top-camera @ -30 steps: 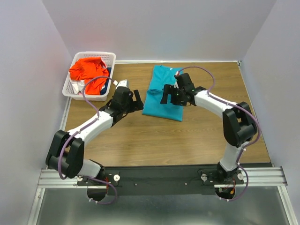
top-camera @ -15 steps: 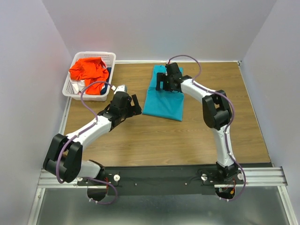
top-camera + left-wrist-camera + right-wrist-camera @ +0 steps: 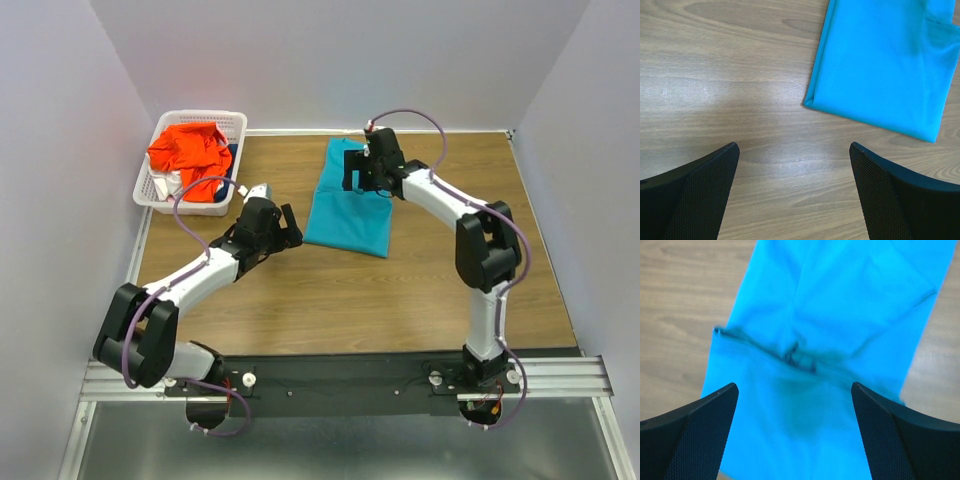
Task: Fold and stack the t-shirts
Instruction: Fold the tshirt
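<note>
My right gripper (image 3: 357, 174) hangs spread wide over the teal shirt (image 3: 345, 218); my left gripper (image 3: 287, 227), also spread, sits beside it.

No lettering, label, brand mark, number or sign can be read in any view. The teal-blue t-shirt (image 3: 348, 205) shows plain cloth in the overhead and in both wrist views. The orange-red t-shirt (image 3: 188, 148), the white lattice basket (image 3: 200, 114) and the wood-grain desk (image 3: 350, 290) also show only plain surfaces.
</note>
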`<state>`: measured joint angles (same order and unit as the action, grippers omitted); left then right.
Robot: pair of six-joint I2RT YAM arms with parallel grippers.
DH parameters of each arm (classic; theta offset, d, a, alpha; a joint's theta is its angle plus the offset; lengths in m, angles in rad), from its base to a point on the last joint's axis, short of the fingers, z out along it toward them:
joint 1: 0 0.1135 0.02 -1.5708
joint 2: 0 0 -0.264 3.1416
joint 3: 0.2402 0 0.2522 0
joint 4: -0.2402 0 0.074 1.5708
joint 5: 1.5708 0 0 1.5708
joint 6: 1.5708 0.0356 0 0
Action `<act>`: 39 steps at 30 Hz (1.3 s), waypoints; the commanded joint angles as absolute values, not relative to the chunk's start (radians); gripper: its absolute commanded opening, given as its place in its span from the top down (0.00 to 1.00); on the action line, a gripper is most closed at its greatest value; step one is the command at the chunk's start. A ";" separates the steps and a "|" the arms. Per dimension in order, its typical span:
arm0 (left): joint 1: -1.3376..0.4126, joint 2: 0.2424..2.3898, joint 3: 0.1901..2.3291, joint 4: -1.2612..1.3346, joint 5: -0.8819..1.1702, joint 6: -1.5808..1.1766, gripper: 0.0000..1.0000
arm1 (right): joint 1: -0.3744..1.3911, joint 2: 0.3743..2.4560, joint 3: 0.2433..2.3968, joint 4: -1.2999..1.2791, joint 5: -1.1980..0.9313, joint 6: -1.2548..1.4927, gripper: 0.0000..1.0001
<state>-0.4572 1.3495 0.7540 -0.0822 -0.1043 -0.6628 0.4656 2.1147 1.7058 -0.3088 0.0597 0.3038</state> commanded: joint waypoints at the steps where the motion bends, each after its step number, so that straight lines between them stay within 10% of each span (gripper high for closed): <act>1: -0.449 1.371 0.744 -0.037 -0.078 -0.670 0.02 | 0.465 1.971 1.557 -0.313 0.058 0.339 0.00; 11: -0.449 1.583 0.852 0.041 -0.005 -0.658 0.10 | 0.465 1.601 0.974 -0.298 0.061 0.569 0.00; 20: -0.449 1.713 0.913 0.063 0.060 -0.643 0.39 | 0.465 1.509 0.891 -0.298 0.061 0.564 0.00; 28: -0.451 1.764 0.908 0.060 0.052 -0.649 0.41 | 0.465 1.523 0.894 -0.296 0.097 0.580 0.00; 39: -0.465 1.798 0.908 0.092 0.086 -0.637 1.00 | 0.465 1.568 0.902 -0.295 0.046 0.526 0.00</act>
